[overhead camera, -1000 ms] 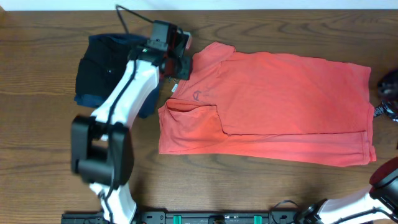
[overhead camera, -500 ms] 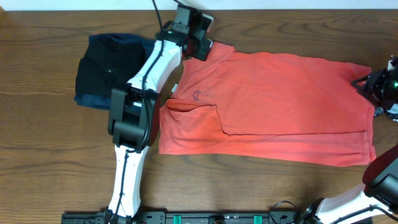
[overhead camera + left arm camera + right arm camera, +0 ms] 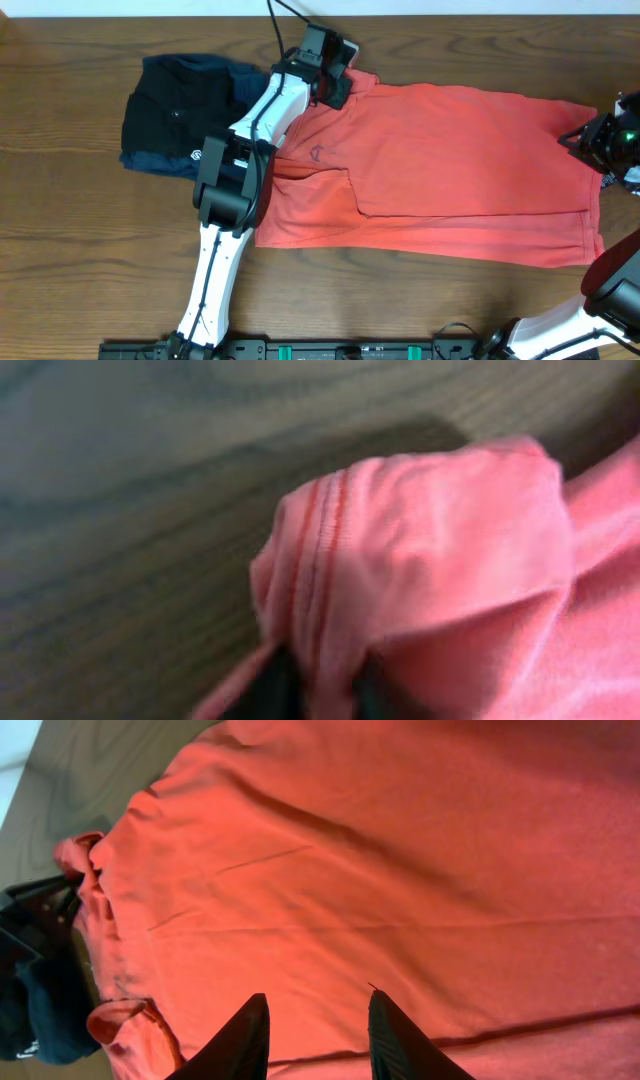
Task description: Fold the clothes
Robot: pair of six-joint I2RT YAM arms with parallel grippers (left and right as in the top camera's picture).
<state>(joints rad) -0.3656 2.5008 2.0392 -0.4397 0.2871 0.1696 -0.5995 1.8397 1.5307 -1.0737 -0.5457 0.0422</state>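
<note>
One long edge of the T-shirt (image 3: 460,160) looks folded, the rest isn't; my left gripper (image 3: 335,88) pinches its hem, right gripper (image 3: 316,1000) spread.

Even light; blurry T-shirt (image 3: 430,560) close-up, left wrist

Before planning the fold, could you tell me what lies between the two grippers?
Overhead, only the coral T-shirt spans the stretch from left gripper to right gripper.
</note>
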